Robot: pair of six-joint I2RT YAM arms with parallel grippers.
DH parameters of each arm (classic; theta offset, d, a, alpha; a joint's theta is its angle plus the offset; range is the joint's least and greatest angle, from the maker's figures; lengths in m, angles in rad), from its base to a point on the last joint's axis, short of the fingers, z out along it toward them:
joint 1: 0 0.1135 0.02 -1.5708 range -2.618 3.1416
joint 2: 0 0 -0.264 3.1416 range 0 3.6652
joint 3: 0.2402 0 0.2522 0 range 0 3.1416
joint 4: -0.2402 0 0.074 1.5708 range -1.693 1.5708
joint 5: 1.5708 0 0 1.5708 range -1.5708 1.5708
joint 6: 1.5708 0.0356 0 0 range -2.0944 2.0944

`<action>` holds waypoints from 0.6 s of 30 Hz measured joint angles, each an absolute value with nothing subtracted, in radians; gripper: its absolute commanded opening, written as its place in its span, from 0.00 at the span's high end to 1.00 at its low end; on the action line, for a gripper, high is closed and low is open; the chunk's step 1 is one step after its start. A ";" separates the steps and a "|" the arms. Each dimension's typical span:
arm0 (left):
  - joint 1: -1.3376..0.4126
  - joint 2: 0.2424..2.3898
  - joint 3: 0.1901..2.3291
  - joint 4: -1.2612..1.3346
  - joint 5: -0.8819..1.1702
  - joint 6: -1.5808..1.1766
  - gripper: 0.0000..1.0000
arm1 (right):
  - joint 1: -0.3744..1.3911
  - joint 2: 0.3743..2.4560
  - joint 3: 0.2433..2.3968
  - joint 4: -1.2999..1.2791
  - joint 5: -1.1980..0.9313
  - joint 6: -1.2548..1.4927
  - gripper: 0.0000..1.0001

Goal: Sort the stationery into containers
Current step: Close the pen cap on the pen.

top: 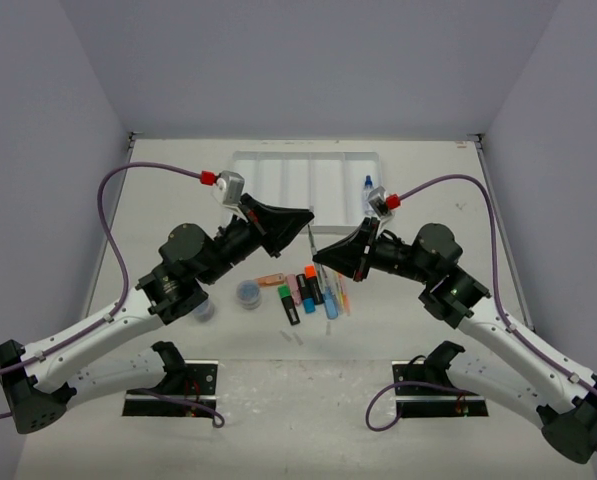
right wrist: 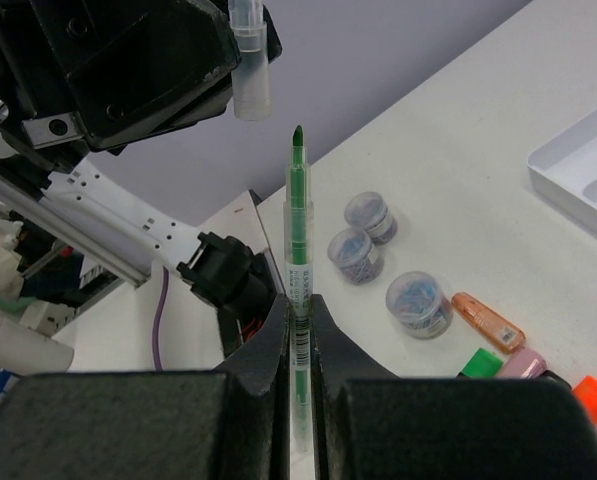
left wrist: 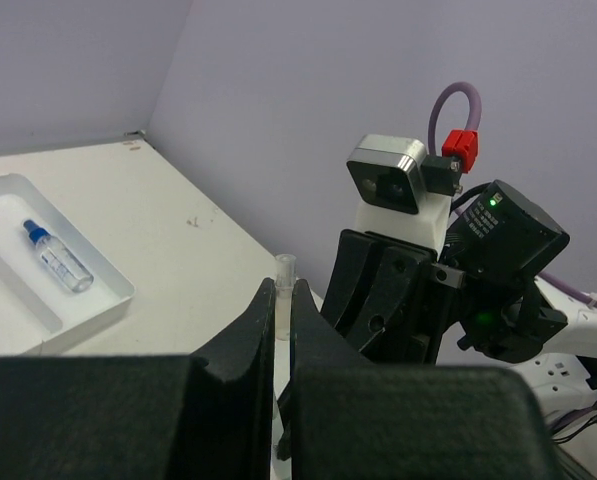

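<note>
A white table [top: 158,200] was shown from above, closed in by pale lavender walls [top: 308,60] at 9, 12 and 3 o'clock. The far edge of the table met the back wall in a straight seam, and its side edges ran along the side walls.

A shallow white tray [top: 278,175] with long narrow compartments was placed at 12 o'clock, near the far edge. A blue-capped bottle [top: 367,190] was laid in its rightmost compartment. The other compartments appeared bare.

Both arms were reached inward from 7 and 5 o'clock, and their black heads were brought close together over the middle of the table, just short of the tray. The left gripper [left wrist: 284,300] was closed tightly on a small clear cap [left wrist: 284,272], which was held upright between the fingers. The right gripper [right wrist: 298,312] was clamped on a thin green pen [right wrist: 298,230], whose bare tip was pointed at the cap with a small gap between them.

At 6 o'clock of the grippers, a cluster of highlighters [top: 308,288] and thin pens was laid side by side. An orange highlighter [top: 271,281] was set apart at 9 o'clock of the cluster. Three round clear tubs [right wrist: 353,250] with blue contents were grouped beyond it.

Bare tabletop was seen at 9 and 3 o'clock of the tray, crossed overhead by purple cables [top: 128,175]. The near edge was taken up by the arm bases.
</note>
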State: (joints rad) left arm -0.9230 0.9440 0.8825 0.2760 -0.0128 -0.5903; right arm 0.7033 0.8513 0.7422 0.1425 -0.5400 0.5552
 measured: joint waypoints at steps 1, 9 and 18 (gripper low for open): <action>-0.923 0.943 0.882 0.278 -0.015 -0.590 1.00 | 0.706 0.851 0.742 0.142 -0.540 0.556 1.00; -0.923 0.935 0.872 0.291 -0.031 -0.588 1.00 | 0.713 0.837 0.742 0.143 -0.539 0.556 1.00; -0.923 0.943 0.872 0.307 -0.030 -0.587 1.00 | 0.713 0.822 0.742 0.140 -0.516 0.556 1.00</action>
